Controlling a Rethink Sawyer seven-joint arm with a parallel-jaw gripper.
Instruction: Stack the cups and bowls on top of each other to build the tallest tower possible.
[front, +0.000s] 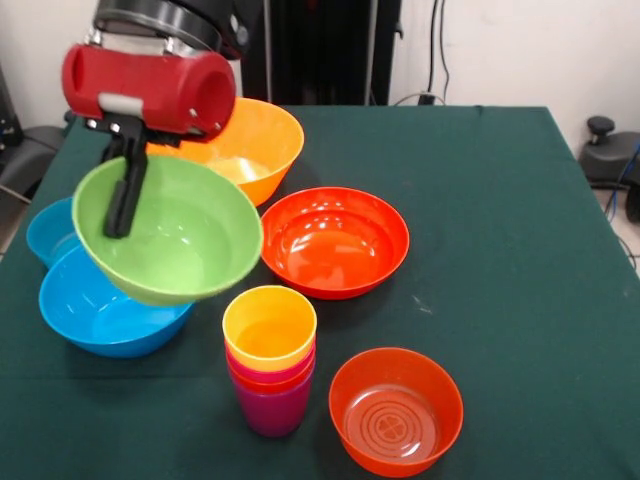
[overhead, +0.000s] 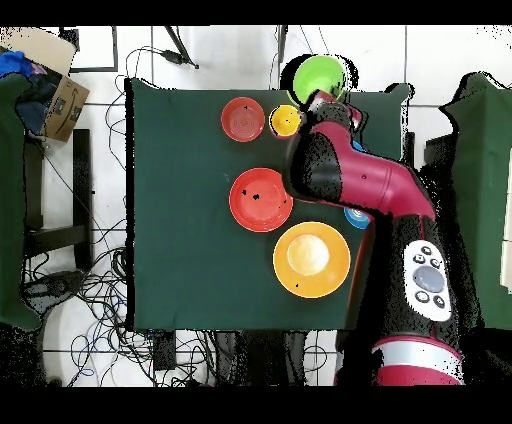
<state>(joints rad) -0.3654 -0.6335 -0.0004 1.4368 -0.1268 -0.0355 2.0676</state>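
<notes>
A green bowl (front: 190, 235) hangs tilted in the air, its opening facing the camera, above the large blue bowl (front: 105, 315). My gripper (front: 117, 226) is shut on its rim, one black finger (front: 127, 190) lying inside it. In the overhead view the green bowl (overhead: 318, 76) sits past the table's far edge. The tower (front: 270, 360) of nested cups stands near the front: purple base, then orange and crimson rims, yellow on top. From above, the tower (overhead: 285, 121) shows only its yellow top. A small translucent orange bowl (front: 396, 410) sits just to its right.
A wide red-orange bowl (front: 335, 240) rests mid-table and a large orange-yellow bowl (front: 250, 145) behind it. A small blue bowl (front: 48, 230) peeks out at the left edge. The red arm (overhead: 360, 180) covers most of the blue bowls from above.
</notes>
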